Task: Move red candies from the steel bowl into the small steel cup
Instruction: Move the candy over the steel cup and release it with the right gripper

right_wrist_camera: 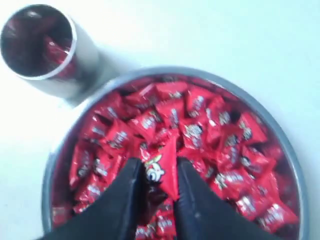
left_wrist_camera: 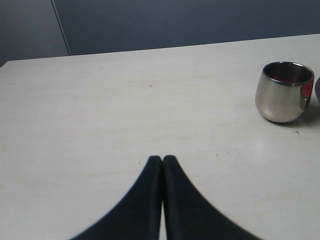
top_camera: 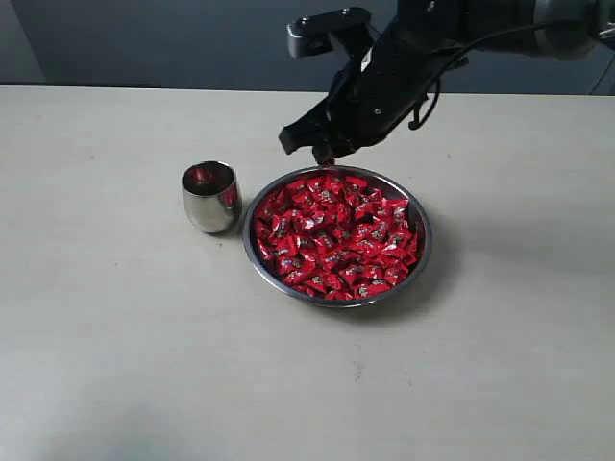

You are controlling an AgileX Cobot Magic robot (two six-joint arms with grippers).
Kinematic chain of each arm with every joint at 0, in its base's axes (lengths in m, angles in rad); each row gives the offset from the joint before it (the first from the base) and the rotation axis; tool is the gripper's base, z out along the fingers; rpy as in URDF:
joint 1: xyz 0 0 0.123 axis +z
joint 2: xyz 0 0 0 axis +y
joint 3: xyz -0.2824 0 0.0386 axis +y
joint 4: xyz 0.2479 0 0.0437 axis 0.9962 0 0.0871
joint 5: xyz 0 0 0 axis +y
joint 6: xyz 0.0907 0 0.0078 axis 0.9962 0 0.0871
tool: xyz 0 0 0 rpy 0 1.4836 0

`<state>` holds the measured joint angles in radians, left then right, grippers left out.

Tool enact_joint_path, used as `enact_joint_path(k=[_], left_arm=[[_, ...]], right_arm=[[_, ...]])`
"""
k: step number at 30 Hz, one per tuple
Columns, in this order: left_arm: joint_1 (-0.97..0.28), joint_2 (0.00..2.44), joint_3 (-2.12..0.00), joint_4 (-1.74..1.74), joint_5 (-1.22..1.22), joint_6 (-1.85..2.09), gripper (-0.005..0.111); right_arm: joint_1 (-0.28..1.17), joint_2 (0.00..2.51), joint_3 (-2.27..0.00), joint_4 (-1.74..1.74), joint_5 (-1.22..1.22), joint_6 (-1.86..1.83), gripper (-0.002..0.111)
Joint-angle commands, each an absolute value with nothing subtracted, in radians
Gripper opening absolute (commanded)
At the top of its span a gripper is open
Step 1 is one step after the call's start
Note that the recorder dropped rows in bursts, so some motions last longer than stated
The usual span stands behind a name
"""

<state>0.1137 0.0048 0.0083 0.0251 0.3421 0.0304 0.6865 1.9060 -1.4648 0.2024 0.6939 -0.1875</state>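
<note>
The wide steel bowl (top_camera: 419, 252) (right_wrist_camera: 280, 135) sits mid-table, heaped with red candies (top_camera: 336, 233) (right_wrist_camera: 220, 125). Just left of it stands the small steel cup (top_camera: 210, 196) (left_wrist_camera: 283, 92) (right_wrist_camera: 40, 47), upright, with red showing inside. My right gripper (top_camera: 325, 152) (right_wrist_camera: 160, 167) hangs a little above the bowl's far rim, shut on one red candy (right_wrist_camera: 165, 167) pinched between its two black fingers. My left gripper (left_wrist_camera: 162, 159) is shut with nothing in it, high over bare table well away from the cup; the exterior view does not show it.
The pale table (top_camera: 115, 336) stretches wide on all sides of the bowl and cup. A dark wall (top_camera: 144, 38) runs behind the table's far edge. The right arm (top_camera: 452, 38) reaches in from the upper right.
</note>
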Motion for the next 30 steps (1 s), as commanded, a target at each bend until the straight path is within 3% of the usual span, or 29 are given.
enact_joint_path(k=[1,14,30], left_arm=[[0.108,0.0,0.0,0.027,0.335,0.029,0.0],[0.108,0.0,0.0,0.027,0.335,0.029,0.0],[0.108,0.0,0.0,0.027,0.337,0.029,0.0]], right_arm=[[0.729,1.955,-1.541,0.238,0.65,-0.234,0.0],[0.807,2.271,-1.992,0.256,0.825,-0.236,0.0],[0.838,2.369,-2.081,0.183,0.844,-0.232,0.001]])
